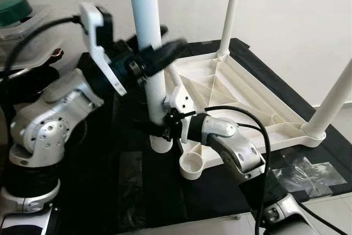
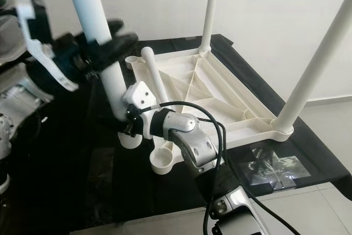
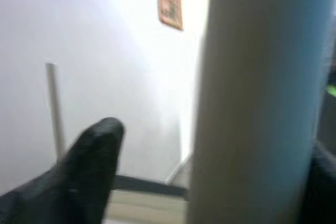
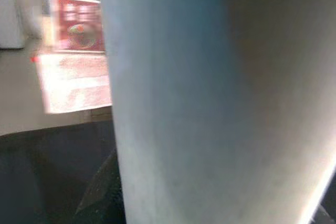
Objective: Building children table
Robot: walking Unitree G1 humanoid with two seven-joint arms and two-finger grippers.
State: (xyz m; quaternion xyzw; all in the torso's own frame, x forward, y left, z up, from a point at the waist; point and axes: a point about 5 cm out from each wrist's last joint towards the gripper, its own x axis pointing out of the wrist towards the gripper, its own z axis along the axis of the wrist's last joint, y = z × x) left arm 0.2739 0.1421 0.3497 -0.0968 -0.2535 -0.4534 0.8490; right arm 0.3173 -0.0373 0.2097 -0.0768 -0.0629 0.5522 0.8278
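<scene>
Standing upright, the leg (image 1: 149, 53) sits just beside the empty socket (image 1: 192, 164). Left hand (image 1: 151, 53) is open around it high up; right hand (image 1: 165, 124) apparently grips low.

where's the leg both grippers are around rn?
In the left eye view the white leg stands upright left of centre, foot beside the near-left corner socket of the upturned tabletop, left gripper above the right gripper.
</scene>
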